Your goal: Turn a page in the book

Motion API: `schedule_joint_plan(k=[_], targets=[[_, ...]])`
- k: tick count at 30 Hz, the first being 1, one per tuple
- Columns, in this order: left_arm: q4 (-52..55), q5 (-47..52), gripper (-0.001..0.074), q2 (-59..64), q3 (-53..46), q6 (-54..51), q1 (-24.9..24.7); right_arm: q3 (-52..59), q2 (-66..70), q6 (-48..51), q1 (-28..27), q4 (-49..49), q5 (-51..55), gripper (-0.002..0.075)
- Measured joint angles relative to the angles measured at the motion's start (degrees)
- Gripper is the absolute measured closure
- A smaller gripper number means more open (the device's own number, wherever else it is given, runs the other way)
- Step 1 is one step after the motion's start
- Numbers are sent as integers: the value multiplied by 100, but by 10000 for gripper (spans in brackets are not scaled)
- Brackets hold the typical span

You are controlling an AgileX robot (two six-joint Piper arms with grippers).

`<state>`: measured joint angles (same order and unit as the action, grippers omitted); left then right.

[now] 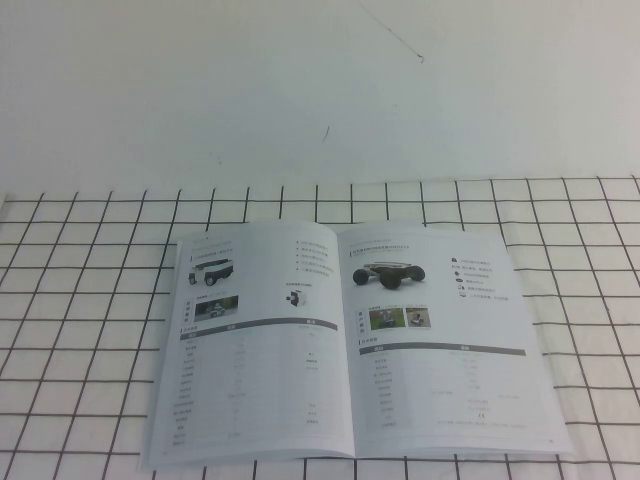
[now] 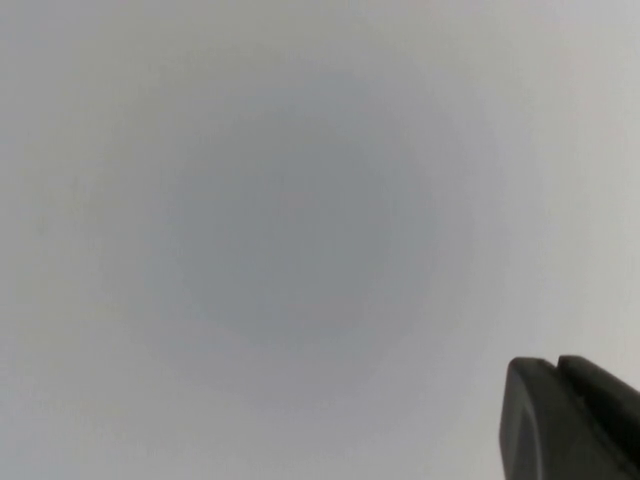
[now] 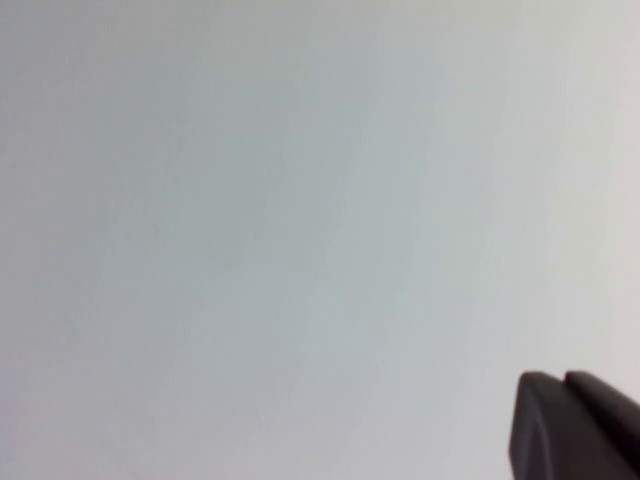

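The book (image 1: 250,360) lies open and flat on the checked cloth in the high view, near the table's front edge. Its right-hand page (image 1: 445,370) shows a black four-wheeled robot photo, two small photos, a grey bar and a table. Neither arm shows in the high view. My left gripper (image 2: 555,365) appears only in the left wrist view as two dark fingertips pressed together against a blank pale surface. My right gripper (image 3: 563,378) looks the same in the right wrist view, shut and empty. Neither wrist view shows the book.
A white cloth with a black grid (image 1: 80,300) covers the table under the book. A plain white wall (image 1: 300,90) rises behind it.
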<state>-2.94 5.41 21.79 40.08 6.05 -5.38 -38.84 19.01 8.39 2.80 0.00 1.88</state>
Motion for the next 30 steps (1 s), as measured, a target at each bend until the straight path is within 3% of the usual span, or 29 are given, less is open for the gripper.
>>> schedule_joint_plan(k=[6,11,15,24,30], targets=[[-639,1387,738,1321,286,339,0,-12,1155,-177,0,48,1210,728],[-1682,2096,738,2207,286,356,0,-12,1909,-114,0,56,1362,728],[-2239,2558,738,2855,294,-246,0,-12,2331,-35,0,60,1463,728],[-3247,2594,738,4113,294,-1004,0,-12,3410,-28,0,600,2203,728],[-4689,2560,738,5009,294,-2574,0,-12,4335,105,0,1457,2638,728]])
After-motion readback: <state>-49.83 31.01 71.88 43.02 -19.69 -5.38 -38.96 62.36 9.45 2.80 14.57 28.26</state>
